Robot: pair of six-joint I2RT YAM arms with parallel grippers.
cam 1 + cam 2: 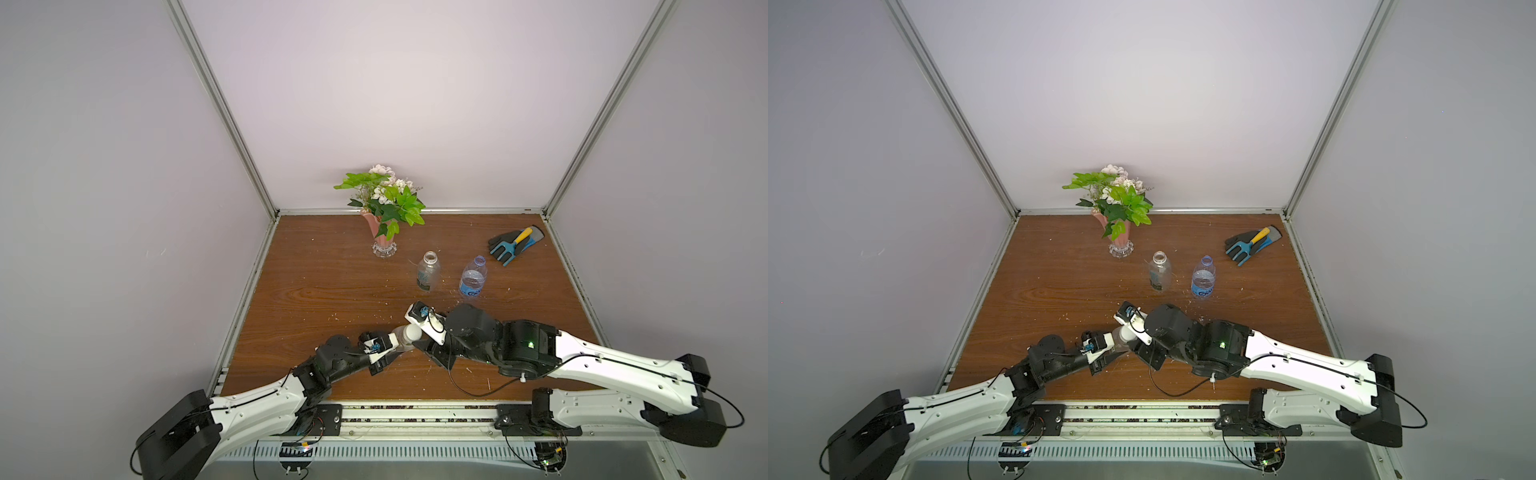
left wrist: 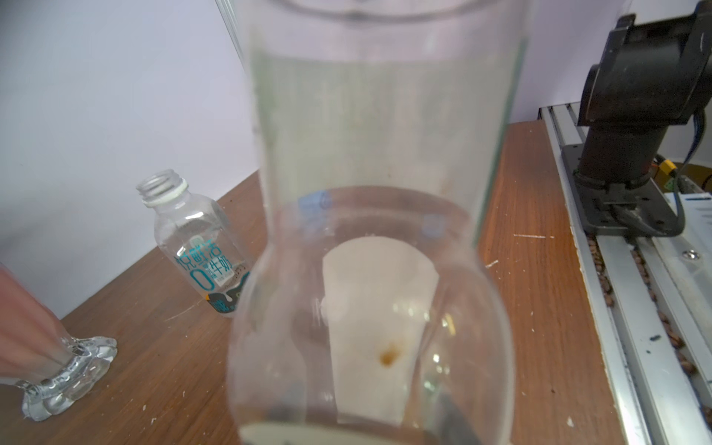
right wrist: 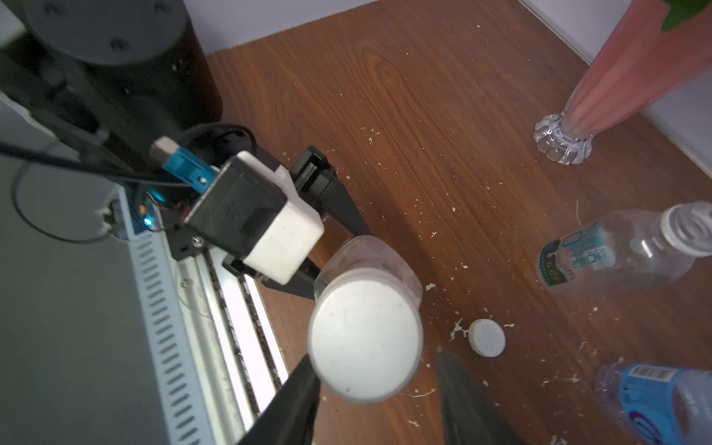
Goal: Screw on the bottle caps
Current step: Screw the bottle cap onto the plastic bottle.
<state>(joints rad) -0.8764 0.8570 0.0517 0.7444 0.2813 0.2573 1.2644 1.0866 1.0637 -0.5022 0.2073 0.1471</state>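
At table — three bottles, two white caps.

Squarish bottle blurred & cropped in left wrist view; blue-labelled bottle cut off at frame edge.

This looks like a robotics lab test cell: blank white panels in aluminium framing box in a wood-grain tabletop. Two robot arms bolt onto a rail at six o'clock, their wiring exposed.
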